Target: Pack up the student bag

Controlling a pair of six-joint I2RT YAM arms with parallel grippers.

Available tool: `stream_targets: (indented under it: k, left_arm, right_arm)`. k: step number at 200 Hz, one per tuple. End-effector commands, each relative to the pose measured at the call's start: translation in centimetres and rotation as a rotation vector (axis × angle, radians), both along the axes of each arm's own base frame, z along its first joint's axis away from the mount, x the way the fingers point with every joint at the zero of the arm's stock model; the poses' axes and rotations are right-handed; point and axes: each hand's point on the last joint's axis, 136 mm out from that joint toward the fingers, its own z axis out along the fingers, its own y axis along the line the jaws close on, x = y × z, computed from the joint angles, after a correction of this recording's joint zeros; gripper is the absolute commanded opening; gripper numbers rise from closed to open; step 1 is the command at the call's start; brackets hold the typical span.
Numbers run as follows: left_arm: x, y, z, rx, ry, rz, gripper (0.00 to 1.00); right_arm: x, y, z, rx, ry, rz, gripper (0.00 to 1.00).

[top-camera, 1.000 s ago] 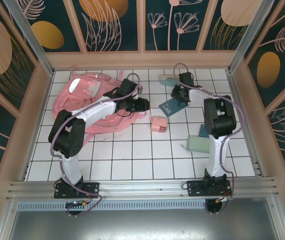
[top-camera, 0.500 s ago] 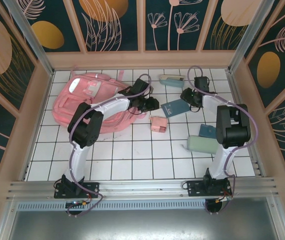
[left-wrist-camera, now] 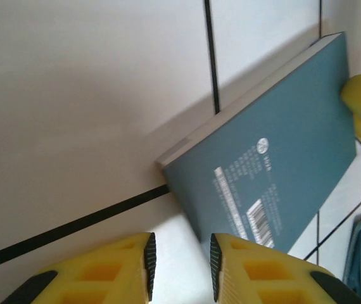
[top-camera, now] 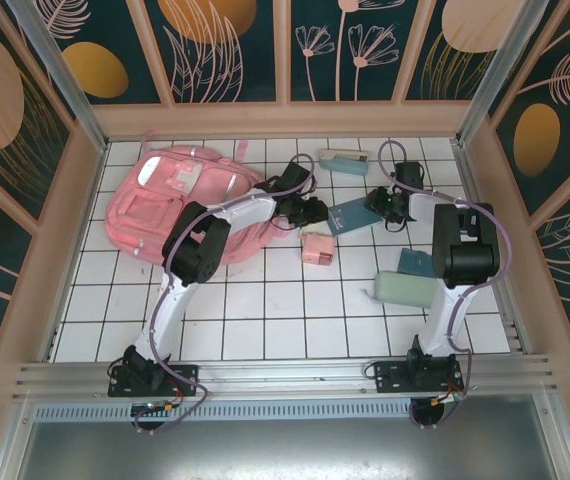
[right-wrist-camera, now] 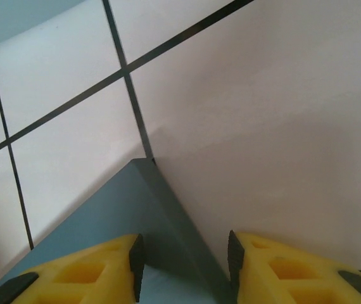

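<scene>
No word or number can be read anywhere. The teal book (left-wrist-camera: 275,164) lying on the worktop carries a small round white emblem (left-wrist-camera: 261,146), a strip of white print (left-wrist-camera: 234,193) too fine to make out, and a white barcode (left-wrist-camera: 261,218) with illegible digits.

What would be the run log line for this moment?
left gripper: open, beside teal book corner | right gripper: astride another corner, grip unclear | student bag: on table, book not packed
</scene>
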Motion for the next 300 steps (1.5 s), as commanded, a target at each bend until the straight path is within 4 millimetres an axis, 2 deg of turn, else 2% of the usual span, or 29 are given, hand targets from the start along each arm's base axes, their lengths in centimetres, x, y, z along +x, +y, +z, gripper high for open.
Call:
stream_targets:
  k: [1, 24, 48, 84, 115, 138, 160, 223, 248, 289, 300]
  left_arm:
    - [-0.7, -0.8, -1.6, 0.005, 0.043, -0.01, 0.3]
    - [-0.6, -0.7, -1.9, 0.014, 0.044, -0.013, 0.27]
    - [-0.7, -0.6, -2.4, 0.026, 0.047, -0.017, 0.23]
    - [-0.7, -0.4, -2.7, 0.042, 0.044, -0.021, 0.22]
    - [-0.8, -0.3, -2.9, 0.046, 0.045, -0.024, 0.21]
    - [-0.8, -0.2, -2.9, 0.051, 0.041, -0.026, 0.21]
    - [-0.9, -0.2, -2.9, 0.049, 0.042, -0.028, 0.21]
    - [-1.1, -0.1, -2.6, 0.047, 0.039, -0.03, 0.21]
    - [-1.0, 0.4, -2.4, 0.063, 0.025, -0.03, 0.21]
    - [-1.0, 0.4, -2.3, 0.069, 0.019, -0.033, 0.21]
    - [-1.1, 0.4, -2.3, 0.069, 0.018, -0.035, 0.21]
  right_arm:
    - [-1.7, 1.9, -2.2, 0.06, 0.079, 0.087, 0.42]
    - [-2.8, 3.5, -2.0, 0.145, 0.094, 0.145, 0.42]
    - [-3.9, 5.7, -0.8, 0.273, 0.091, 0.228, 0.43]
    - [-4.9, 7.7, 2.4, 0.428, 0.041, 0.309, 0.43]
    - [-5.5, 8.3, 5.3, 0.522, -0.006, 0.347, 0.42]
    - [-5.8, 8.5, 6.7, 0.556, -0.03, 0.363, 0.42]
    - [-6.0, 8.6, 7.0, 0.568, -0.033, 0.372, 0.43]
    - [-6.3, 9.2, 5.0, 0.565, 0.024, 0.375, 0.4]
    - [-5.8, 7.9, 5.5, 0.532, 0.001, 0.335, 0.36]
    - [-5.3, 5.8, 6.2, 0.495, -0.021, 0.275, 0.37]
    - [-5.3, 5.6, 6.4, 0.491, -0.023, 0.271, 0.32]
